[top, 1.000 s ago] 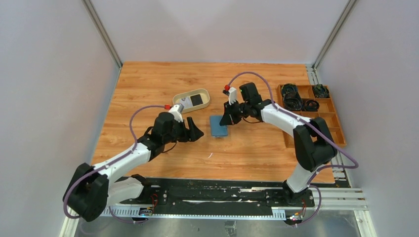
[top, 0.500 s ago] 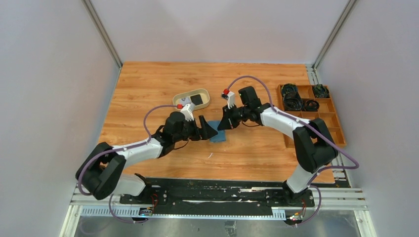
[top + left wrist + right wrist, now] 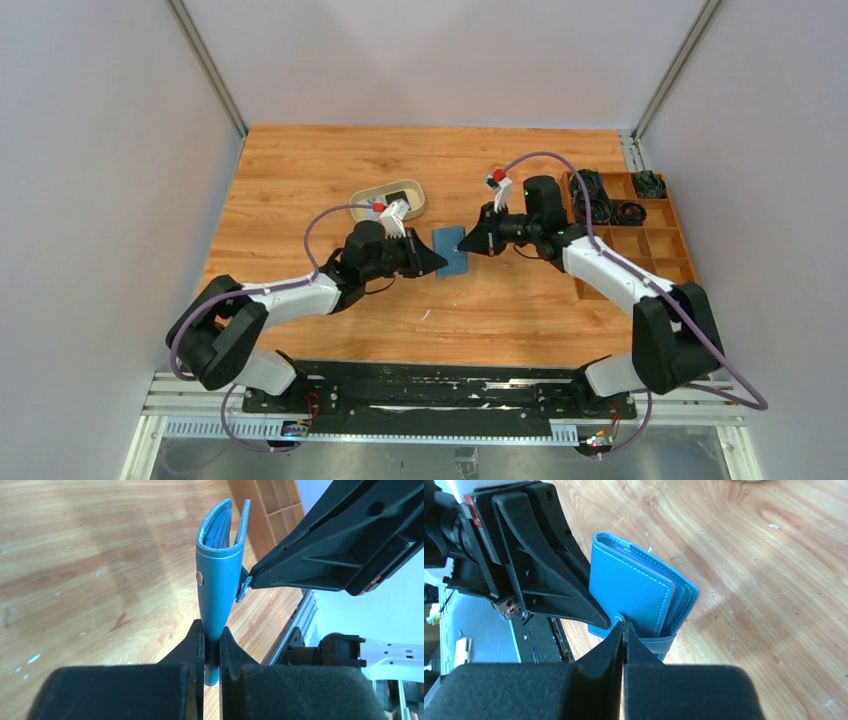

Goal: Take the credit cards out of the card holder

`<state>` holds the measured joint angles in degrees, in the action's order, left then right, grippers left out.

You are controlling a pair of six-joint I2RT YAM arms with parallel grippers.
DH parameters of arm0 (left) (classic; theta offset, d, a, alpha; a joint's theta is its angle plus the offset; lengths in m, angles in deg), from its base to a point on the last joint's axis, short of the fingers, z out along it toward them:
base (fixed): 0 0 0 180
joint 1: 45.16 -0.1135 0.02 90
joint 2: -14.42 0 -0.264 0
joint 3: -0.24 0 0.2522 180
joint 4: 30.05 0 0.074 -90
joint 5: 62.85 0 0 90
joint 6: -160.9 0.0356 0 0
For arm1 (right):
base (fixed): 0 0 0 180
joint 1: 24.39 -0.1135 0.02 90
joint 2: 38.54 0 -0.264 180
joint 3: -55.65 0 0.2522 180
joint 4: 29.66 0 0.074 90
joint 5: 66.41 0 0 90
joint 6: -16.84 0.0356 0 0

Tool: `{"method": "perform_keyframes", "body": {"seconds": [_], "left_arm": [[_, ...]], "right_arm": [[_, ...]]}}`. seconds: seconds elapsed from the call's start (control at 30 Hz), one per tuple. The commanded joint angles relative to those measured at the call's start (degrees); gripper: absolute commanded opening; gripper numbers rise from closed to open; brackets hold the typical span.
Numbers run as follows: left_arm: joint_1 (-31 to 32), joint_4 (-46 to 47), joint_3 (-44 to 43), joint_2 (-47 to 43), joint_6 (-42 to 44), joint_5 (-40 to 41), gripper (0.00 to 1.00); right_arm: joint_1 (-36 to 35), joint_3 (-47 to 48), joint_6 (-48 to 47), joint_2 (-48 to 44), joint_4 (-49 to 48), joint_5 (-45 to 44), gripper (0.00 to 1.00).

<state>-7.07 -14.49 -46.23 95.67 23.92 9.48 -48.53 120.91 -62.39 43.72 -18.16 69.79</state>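
The card holder (image 3: 217, 580) hangs well above the tabletop (image 3: 300, 170) near its middle, folded and held roughly flat between the two arms. Its leaves gape only slightly at the far end, and no credit cards show inside it from any view. The left tool (image 3: 212, 640) is closed hard on the end nearest it, pressing both covers flat between its fingers. The right tool (image 3: 624, 630) is pinched fully together on the small snap tab (image 3: 243, 587) at the holder's side. The step in hand looks like popping that snap so the holder can be spread open. To do it well, the left tool should stay firm and motionless as an anchor. The right should draw the tab straight away from the cover rather than twisting it, since so thin a strap could slip out of the fingertips or drag the whole holder round. The two tools meet almost tip to tip, with the holder filling the gap between them. Behind the left arm sits a beige tray (image 3: 362, 197) with what looks like a black card (image 3: 398, 199) in it, well apart from the holder.
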Motion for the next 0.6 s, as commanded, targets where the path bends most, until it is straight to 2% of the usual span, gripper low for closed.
{"method": "perform_keyframes", "body": {"seconds": [0.0, 0.07, 0.1, 0.17, 0.23, 0.27, 0.33, 0.37, 0.4, 0.43, 0.5, 0.57], "left_arm": [[0.2, -0.5, -0.2, 3.1, 1.7, 2.0, 0.05], [0.2, -0.5, -0.4, 5.0, 2.2, 2.0, 0.34], [0.2, -0.5, -0.9, 5.7, 2.4, 1.8, 0.37], [0.2, -0.5, -1.1, 6.7, 2.7, 1.7, 0.37], [0.2, -0.5, -1.2, 7.2, 3.0, 1.9, 0.29], [0.2, -0.6, -1.3, 7.2, 3.0, 2.0, 0.23], [0.2, -0.6, -1.6, 7.6, 3.0, 1.9, 0.07], [0.2, -0.6, -1.8, 7.8, 2.9, 1.7, 0.03], [0.2, -0.6, -2.1, 8.2, 2.8, 1.6, 0.00], [0.2, -0.6, -2.6, 8.7, 2.7, 1.3, 0.00], [0.2, -0.6, -3.2, 9.8, 2.5, 1.1, 0.00], [0.2, -0.6, -3.5, 10.6, 1.8, 1.6, 0.15]], "right_arm": [[3.8, -2.7, 5.9, -3.9, -6.6, 3.8, 0.00], [3.9, -1.8, 3.3, -2.1, -1.9, 2.3, 0.00], [3.8, -1.7, 2.4, -0.9, -0.2, 1.4, 0.00], [3.8, -2.7, 1.9, -0.4, 0.9, -1.1, 0.00], [3.8, -3.5, 1.8, -0.5, 2.0, -4.6, 0.00], [3.7, -3.6, 1.4, -0.6, 4.0, -6.1, 0.04], [2.7, -3.4, -0.6, -1.3, 6.6, -10.4, 0.38], [1.9, -3.2, -2.1, -1.7, 8.1, -13.1, 0.52], [0.3, -2.5, -3.2, -2.1, 9.9, -16.6, 0.60], [-1.9, -1.9, -4.2, -2.3, 11.8, -20.7, 0.65], [-5.2, -0.4, -4.4, -1.3, 13.8, -25.2, 0.66], [-7.4, 0.6, -3.6, 0.4, 14.4, -29.4, 0.66]]}}
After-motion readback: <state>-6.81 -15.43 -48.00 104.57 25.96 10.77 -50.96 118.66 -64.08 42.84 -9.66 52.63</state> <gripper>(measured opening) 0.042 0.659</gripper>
